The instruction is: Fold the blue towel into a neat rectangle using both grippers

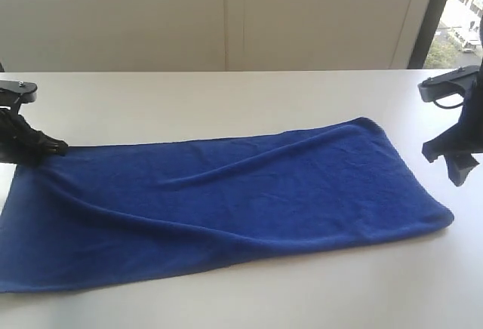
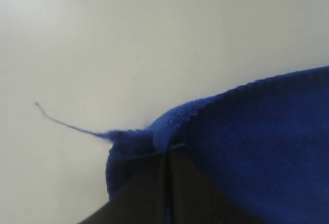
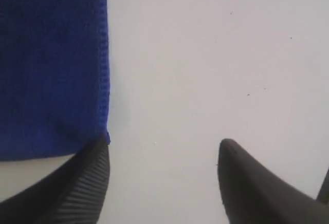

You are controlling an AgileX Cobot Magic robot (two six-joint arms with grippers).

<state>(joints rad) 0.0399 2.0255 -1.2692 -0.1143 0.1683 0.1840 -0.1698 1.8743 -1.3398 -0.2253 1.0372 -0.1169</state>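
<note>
Lying left-right: blue towel (image 1: 226,201) | left end effector (image 1: 59,146) pinching its corner | right end effector (image 3: 164,147) released

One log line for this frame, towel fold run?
stage: pre-fold | blue towel: spread on table, wrinkled | left hand: shut on far left corner | right hand: open at right-end corner, no grip

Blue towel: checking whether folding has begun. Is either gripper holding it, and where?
The left gripper pinches the blue towel by its far left corner; the right gripper is open, holding nothing.
</note>
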